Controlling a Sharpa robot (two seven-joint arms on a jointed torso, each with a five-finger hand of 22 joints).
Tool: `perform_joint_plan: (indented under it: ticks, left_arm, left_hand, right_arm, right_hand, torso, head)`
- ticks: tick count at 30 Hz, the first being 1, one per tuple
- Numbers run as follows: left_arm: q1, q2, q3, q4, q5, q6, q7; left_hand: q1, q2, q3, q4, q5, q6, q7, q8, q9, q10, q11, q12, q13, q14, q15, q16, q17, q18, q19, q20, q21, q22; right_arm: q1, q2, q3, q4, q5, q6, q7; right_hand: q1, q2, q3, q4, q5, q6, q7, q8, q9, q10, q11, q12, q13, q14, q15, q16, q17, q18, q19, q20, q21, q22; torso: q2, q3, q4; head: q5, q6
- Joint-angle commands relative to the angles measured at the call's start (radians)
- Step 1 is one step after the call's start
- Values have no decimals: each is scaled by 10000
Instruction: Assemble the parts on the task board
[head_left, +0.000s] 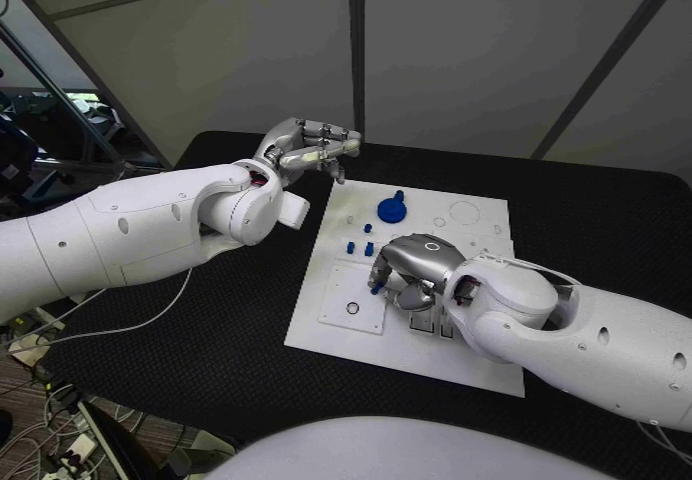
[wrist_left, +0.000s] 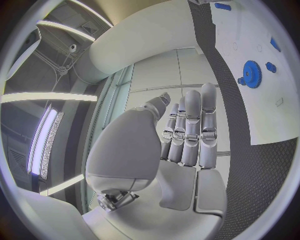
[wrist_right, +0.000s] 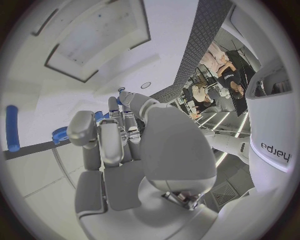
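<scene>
1. White plastic task board (head_left: 476, 225) lies mid-table; my right hand (head_left: 411, 268) hovers over it, fingers curled onto a small blue peg (head_left: 378, 285) at its fingertips.
2. Whether that peg is truly pinched, I cannot tell.
3. My left hand (head_left: 306, 145) hovers beyond the board's far corner, fingers straight and together, holding nothing.
4. A blue toothed gear (head_left: 391, 208) sits near the board's far edge, small blue pieces (head_left: 366, 236) just beside my right hand.
5. I judge the step to be seating a peg; next calls for lining it over its hole and pressing straight down.

Even, bright overhead light, soft shadows on the black table (head_left: 216, 340), fisheye-bent wrist views.
</scene>
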Motion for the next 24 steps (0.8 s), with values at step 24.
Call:
perform_joint_plan:
  ticks: [24]
  left_arm:
    - [15, 24, 4, -13, 16, 103, 12]
  left_hand:
    - [49, 78, -36, -42, 31, -45, 55, -3, -11, -94, -18, 45, 17, -25, 32, -59, -20, -122, -16, 17, -71, -24]
  right_arm:
    - [1, 63, -1, 78, -266, 467, -224]
  right_hand:
    - [-51, 92, -30, -32, 13, -12, 56, -54, -9, 401, -354, 18, 22, 484, -53, 83, 1, -118, -87, 14, 11, -14]
  torso:
    - [3, -7, 2]
  head:
    - [3, -8]
